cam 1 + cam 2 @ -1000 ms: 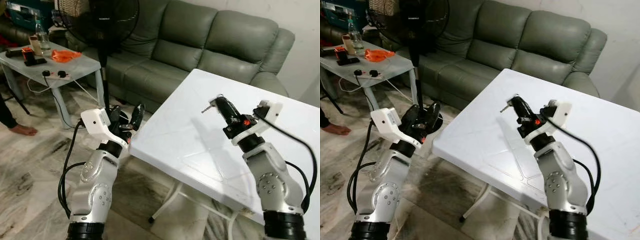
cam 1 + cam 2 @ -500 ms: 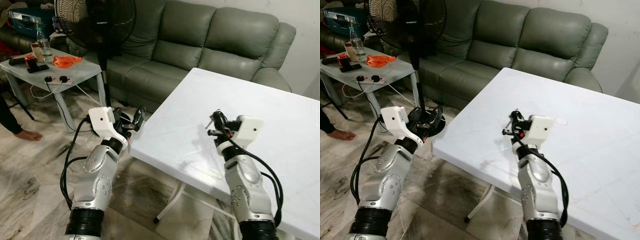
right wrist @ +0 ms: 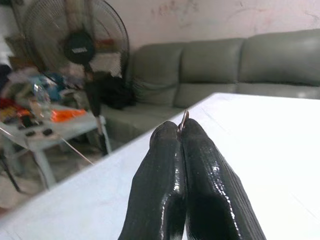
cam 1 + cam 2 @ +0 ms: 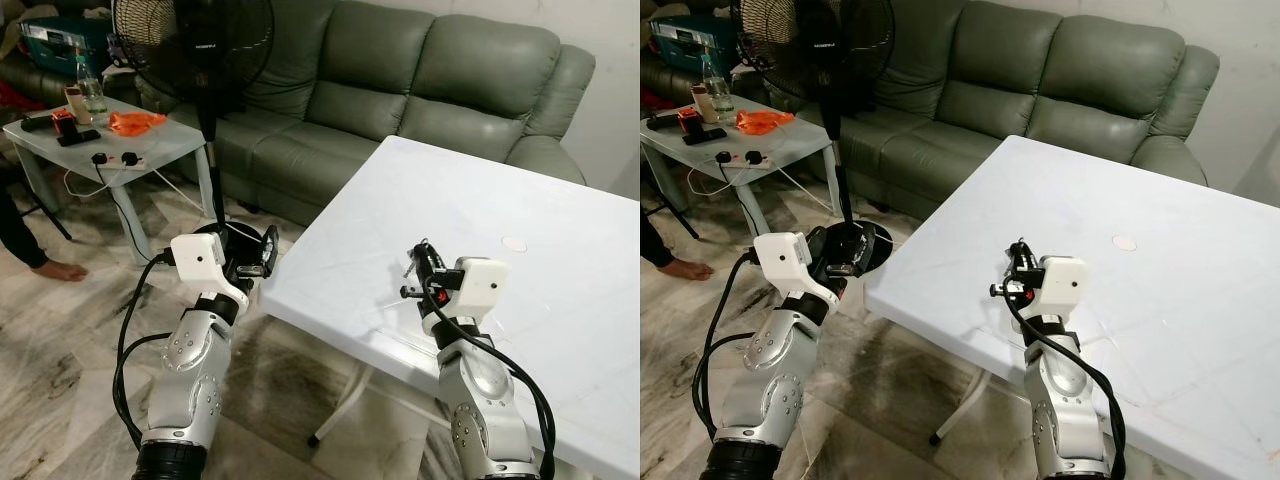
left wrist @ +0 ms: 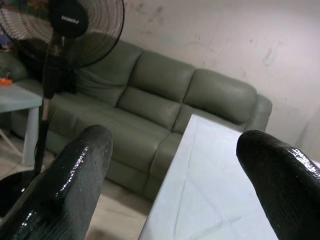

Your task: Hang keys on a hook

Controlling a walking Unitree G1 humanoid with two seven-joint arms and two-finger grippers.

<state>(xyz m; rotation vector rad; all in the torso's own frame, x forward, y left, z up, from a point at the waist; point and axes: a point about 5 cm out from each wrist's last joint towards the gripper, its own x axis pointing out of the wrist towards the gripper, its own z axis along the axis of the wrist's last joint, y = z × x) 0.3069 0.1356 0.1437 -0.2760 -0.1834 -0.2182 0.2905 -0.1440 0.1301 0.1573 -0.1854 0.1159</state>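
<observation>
1. The right gripper [image 3: 181, 131] is pressed shut on the keys [image 3: 184, 119]; a thin metal ring peeps out at the fingertips and a key at their side, above the white table [image 4: 560, 250].
2. The keys are probably light, stiff and slippery, so the ring is the best hold.
3. The left gripper [image 5: 172, 165] is spread wide and empty, beside the table edge.

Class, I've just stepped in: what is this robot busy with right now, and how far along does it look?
The right gripper is raised over the white table, its fingers pressed shut on a small metal key ring that pokes out at the tips. The left gripper hangs open beside the table's edge, holding nothing. A green sofa and a standing fan stand behind. I can see no hook, so the hanging is not yet done.
</observation>
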